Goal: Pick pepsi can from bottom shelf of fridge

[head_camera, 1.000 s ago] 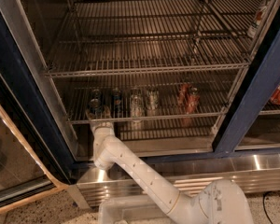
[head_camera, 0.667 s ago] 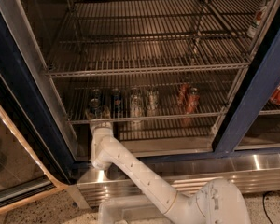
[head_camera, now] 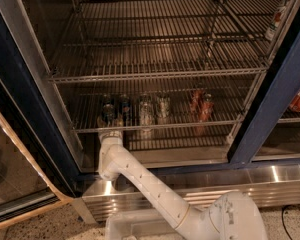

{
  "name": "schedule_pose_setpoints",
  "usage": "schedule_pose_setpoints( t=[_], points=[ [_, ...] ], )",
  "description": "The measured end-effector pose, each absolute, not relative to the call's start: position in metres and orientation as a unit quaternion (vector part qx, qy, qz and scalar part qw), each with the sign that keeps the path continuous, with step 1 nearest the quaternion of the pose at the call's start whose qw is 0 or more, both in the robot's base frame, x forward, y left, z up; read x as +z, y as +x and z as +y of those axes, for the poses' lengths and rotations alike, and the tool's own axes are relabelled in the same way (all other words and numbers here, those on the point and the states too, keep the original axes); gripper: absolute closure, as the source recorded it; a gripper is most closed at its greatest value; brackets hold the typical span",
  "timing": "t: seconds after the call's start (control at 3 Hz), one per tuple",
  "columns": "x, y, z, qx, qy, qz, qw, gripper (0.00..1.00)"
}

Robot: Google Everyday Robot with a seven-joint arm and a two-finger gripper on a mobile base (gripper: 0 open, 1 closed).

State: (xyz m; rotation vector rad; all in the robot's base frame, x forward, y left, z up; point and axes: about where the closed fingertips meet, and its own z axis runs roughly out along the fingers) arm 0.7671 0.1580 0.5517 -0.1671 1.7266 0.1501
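The pepsi can (head_camera: 109, 113), seemingly the dark blue one, stands upright at the left front of the bottom shelf (head_camera: 190, 125) of the fridge (head_camera: 270, 115), with the gripper (head_camera: 110, 132) just before it.

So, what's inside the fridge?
On the bottom shelf: a pepsi can at left, pale cans mid-row, red cans right. The gripper at the left front covers part of that end.

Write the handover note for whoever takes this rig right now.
Gripper: at the front rail of the lowest steel wire rack, left end, right before the small blue aluminium pepsi can.
Can stands on the rack inside the dark-blue-framed display fridge, left of the silvery cans and red cans.
Done: reach to the shelf.
Left: grasp the can, lift, withdraw.
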Motion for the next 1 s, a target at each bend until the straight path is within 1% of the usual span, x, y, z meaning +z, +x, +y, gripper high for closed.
schedule_pose_setpoints(
  t=[0.33,0.67,1.0],
  points=[
    [0.5484,0.7693,0.1556,0.061,-0.067,0.76,0.643,0.15],
    [0.5483,0.7694,0.1556,0.061,-0.067,0.76,0.643,0.1],
    [0.5466,0.7716,0.1544,0.06,-0.065,0.761,0.643,0.09]
  ],
)
